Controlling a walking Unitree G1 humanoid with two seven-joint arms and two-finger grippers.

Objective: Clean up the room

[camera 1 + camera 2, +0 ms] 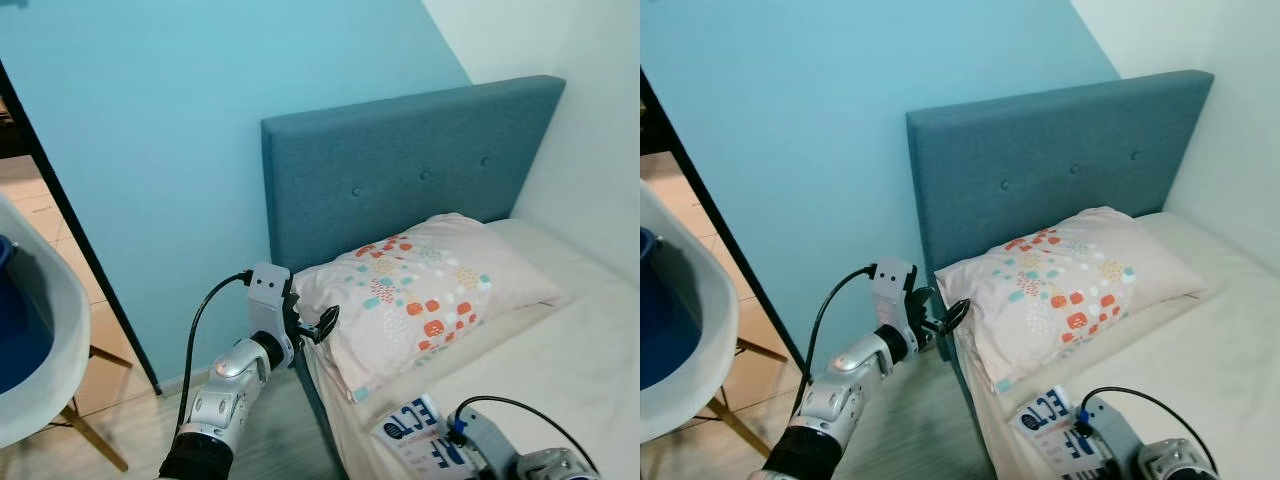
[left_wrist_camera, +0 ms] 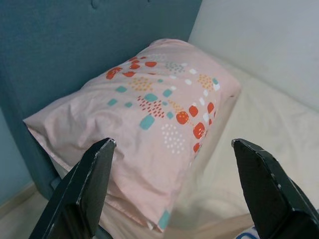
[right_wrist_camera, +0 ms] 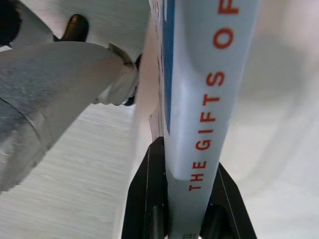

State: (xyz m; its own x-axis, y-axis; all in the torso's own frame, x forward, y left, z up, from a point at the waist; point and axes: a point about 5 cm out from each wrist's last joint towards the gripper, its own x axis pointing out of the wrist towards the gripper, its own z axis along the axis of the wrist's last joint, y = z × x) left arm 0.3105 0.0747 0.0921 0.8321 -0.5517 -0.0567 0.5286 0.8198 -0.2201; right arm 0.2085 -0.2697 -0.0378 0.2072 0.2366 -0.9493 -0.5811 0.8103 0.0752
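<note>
Two claws: left claw (image 1: 318, 327) spread near pillow (image 1: 425, 285); right claw (image 3: 182, 209) clamps book (image 3: 202, 99), title cropped

A patterned pillow (image 1: 1070, 283) lies against the blue headboard (image 1: 1060, 165) (left gripper (image 1: 943, 318) just beside it).

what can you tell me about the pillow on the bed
The pillow is plump, in a pale pink fabric case printed with patches of red, orange, teal and white dots and squares. It lies flat at the head of the bed on the cream sheet, its back edge against the blue upholstered headboard, one corner reaching the bed's near side edge. The left pincer is open just off that corner; whether it touches cannot be told.
</note>
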